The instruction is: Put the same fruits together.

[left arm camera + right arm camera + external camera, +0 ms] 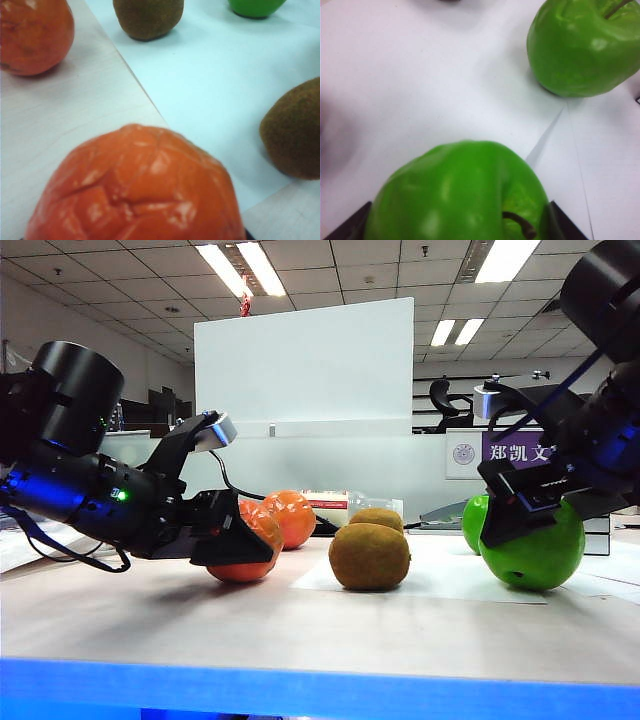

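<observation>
Exterior view: left gripper has its jaws around the near orange-red ball on the table; right gripper straddles the near green apple, both kiwis between.

The exterior camera sits low at the front edge of the worktop, nearly level with its surface, facing the back across the fruit. The left wrist camera looks down past the left end effector at an orange ball pressed close to the lens. The right wrist camera looks down over the right end effector onto a green apple, equally close. All three views share the white sheet.
</observation>
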